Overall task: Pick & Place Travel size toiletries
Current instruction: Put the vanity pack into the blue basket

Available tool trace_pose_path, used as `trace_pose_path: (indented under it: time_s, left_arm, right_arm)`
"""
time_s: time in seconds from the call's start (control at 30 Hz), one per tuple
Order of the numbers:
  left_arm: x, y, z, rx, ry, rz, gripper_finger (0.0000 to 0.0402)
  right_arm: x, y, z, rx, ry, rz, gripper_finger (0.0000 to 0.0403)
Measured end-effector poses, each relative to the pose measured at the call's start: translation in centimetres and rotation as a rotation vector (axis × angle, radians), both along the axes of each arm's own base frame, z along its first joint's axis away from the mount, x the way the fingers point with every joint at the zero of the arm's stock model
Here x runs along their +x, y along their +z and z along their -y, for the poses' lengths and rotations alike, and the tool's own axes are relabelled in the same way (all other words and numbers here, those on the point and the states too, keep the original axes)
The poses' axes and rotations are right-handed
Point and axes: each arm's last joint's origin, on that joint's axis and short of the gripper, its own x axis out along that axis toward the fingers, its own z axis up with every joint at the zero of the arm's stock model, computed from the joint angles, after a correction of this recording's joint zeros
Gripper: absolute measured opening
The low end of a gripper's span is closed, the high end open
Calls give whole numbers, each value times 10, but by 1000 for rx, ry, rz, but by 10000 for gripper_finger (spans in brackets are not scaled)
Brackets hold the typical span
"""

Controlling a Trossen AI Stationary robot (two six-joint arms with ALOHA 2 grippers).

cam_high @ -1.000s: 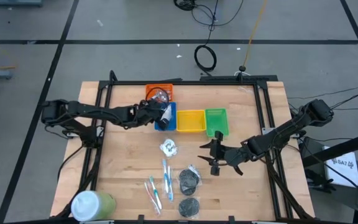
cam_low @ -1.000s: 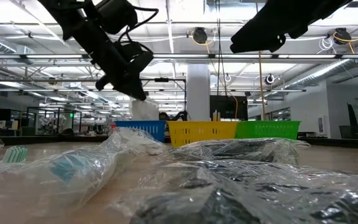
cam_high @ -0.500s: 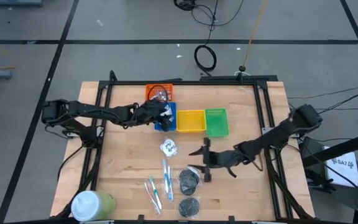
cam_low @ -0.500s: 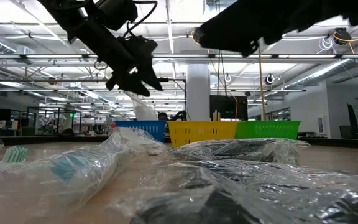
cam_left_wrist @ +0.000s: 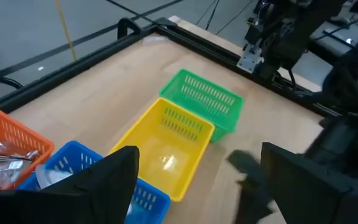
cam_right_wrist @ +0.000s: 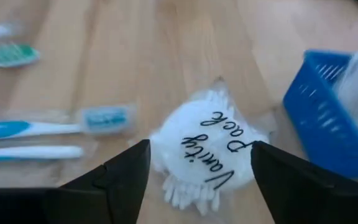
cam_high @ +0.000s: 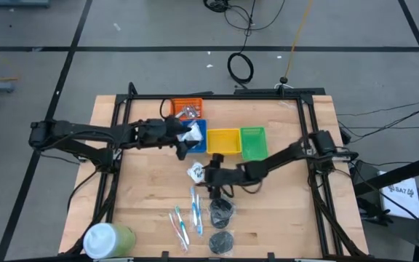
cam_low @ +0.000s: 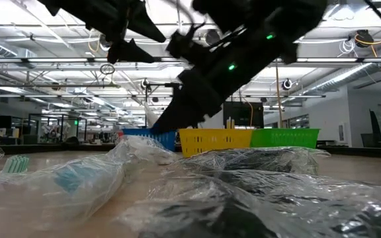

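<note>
- tabletop (cam_high: 144, 196): wood, trays in a row at the far side
- left tool (cam_high: 182, 138): over the blue tray (cam_high: 197, 143), fingers spread, nothing held; white packet (cam_high: 192, 134) lies in that tray
- right tool (cam_high: 211, 175): fingers spread, hovering beside the "Vanity Pack" packet (cam_right_wrist: 207, 149), holding nothing
- toothbrushes (cam_high: 186, 217): on the tabletop near the front edge, left of the discs (cam_high: 222, 224)
- orange tray (cam_high: 187, 109): holds silvery sticks (cam_left_wrist: 8, 155)

We see 4 ribbed trays: orange (cam_high: 188, 109), blue (cam_high: 196, 137), yellow (cam_high: 223, 141), green (cam_high: 252, 142). A white packet (cam_right_wrist: 205, 155) with black script lies between the right gripper's (cam_right_wrist: 197, 180) dark fingers.
</note>
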Motion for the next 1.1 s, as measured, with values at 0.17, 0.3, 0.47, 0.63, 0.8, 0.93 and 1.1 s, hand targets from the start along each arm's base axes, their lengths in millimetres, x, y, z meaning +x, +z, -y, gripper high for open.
trace_pose_path:
  time_s: [0.17, 0.3, 0.47, 0.63, 0.8, 0.93, 1.1]
  left_arm:
    - [-2, -4, 10, -4, -28, -49, 331]
    - [-2, -7, 15, -6, -49, -78, 331]
    - [-2, -10, 19, -10, -61, -98, 331]
    - [-2, -10, 19, -8, -62, -99, 331]
    - [-2, -10, 19, -14, -59, -97, 331]
    - [-2, -10, 19, -25, -54, -94, 331]
    - [-2, -10, 19, -102, -16, -73, 331]
  right_arm:
    - [18, -19, 13, 128, 14, -79, 271]
    - [18, -31, 18, 172, -34, -118, 246]
    - [15, -32, 17, 195, -63, -152, 178]
    - [10, -21, 7, 188, -27, -162, 77]
    - [4, 2, -4, 129, 52, -140, 19]
    - [-6, 27, -11, 100, 82, -127, 28]
    - [-29, 51, -21, -92, -19, -170, 18]
